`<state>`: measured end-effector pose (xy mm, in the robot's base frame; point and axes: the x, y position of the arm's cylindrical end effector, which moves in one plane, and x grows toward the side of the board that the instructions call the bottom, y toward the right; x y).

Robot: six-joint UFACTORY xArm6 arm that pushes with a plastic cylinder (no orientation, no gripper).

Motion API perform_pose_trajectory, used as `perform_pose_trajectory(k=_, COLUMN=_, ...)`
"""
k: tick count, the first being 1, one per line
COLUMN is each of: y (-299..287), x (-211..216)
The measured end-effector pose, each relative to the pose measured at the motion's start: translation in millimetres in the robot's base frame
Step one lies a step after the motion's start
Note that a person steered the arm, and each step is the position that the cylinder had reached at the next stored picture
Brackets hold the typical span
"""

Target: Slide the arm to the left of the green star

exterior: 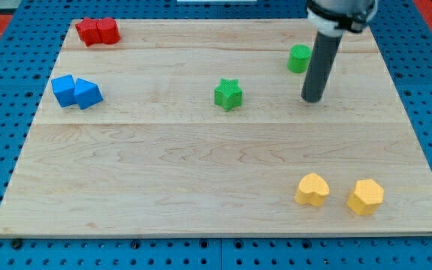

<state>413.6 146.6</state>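
The green star (229,94) lies on the wooden board (163,172), a little above its middle. My tip (313,99) rests on the board well to the view's right of the star, at about the same height in the view. The rod rises from it to the view's top edge. A green round block (299,58) sits just up and left of the rod, partly beside it.
Two red blocks (98,31) touch each other at the view's top left. Two blue blocks (76,91) sit together at the left. A yellow heart (312,190) and a yellow hexagon (365,196) lie at the bottom right. Blue pegboard surrounds the board.
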Motion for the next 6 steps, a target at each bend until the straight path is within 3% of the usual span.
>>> perform_pose_trajectory(k=1, y=-17, x=25)
perform_pose_trajectory(k=2, y=-84, x=49)
perform_pose_trajectory(k=4, y=-252, x=48)
perform_pose_trajectory(k=6, y=-244, x=-7)
